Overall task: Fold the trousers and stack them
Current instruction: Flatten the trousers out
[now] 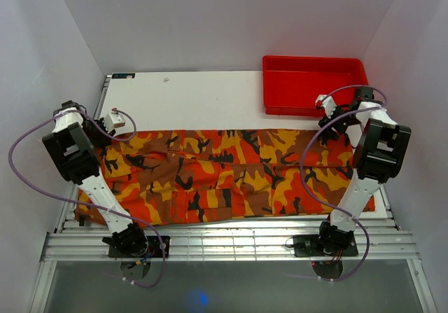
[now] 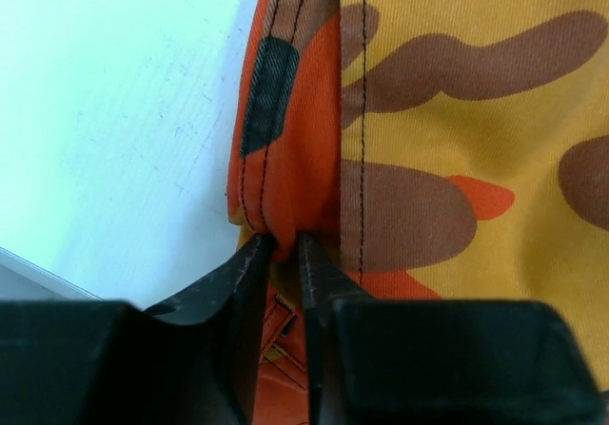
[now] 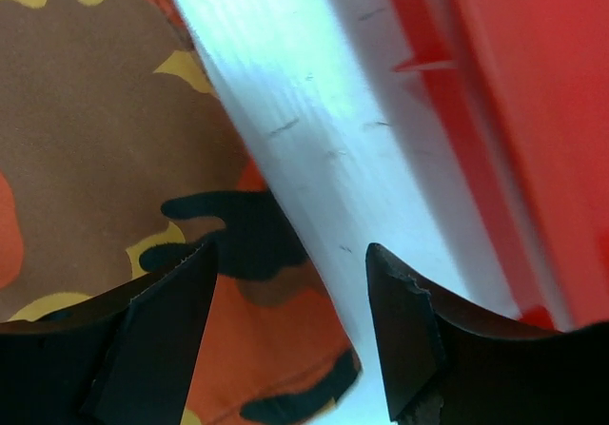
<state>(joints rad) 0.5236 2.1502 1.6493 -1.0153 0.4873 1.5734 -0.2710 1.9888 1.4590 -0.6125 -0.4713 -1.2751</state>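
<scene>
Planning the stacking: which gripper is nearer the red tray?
Right. The right gripper hovers by the tray; the left gripper pinches the trousers at the opposite end.

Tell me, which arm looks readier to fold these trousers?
Probably left. The left end effector pinches the trousers at an edge seam; the right end effector stands open, gripping nothing.

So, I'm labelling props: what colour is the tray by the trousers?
The tray is plain red, clearest in the top external view.
</scene>
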